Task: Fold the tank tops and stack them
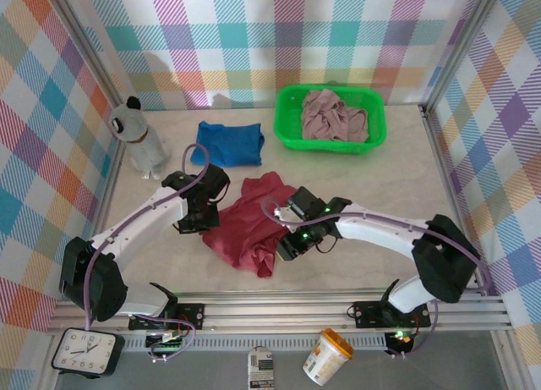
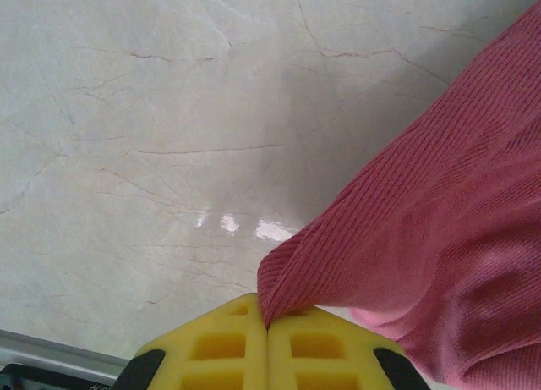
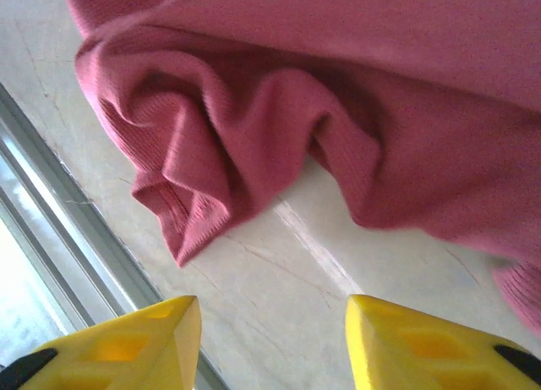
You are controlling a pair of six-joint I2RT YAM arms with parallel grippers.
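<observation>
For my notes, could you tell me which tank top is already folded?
The blue tank top, a neat rectangle on the table; the dark red one lies rumpled in front of it, the pink one bunched in the green basket.

1. The pale, glossy worktop is marble-patterned with thin brown veins.
2. A royal blue cloth tank top, folded into a rough rectangle, lies at the far side, left of centre.
3. A dark red ribbed cloth tank top lies crumpled around the middle, on the near side of the blue one.
4. A bright green plastic basket stands at the far right, beside the blue top.
5. A grey-and-white bottle-like object stands upright near the far left edge.
</observation>
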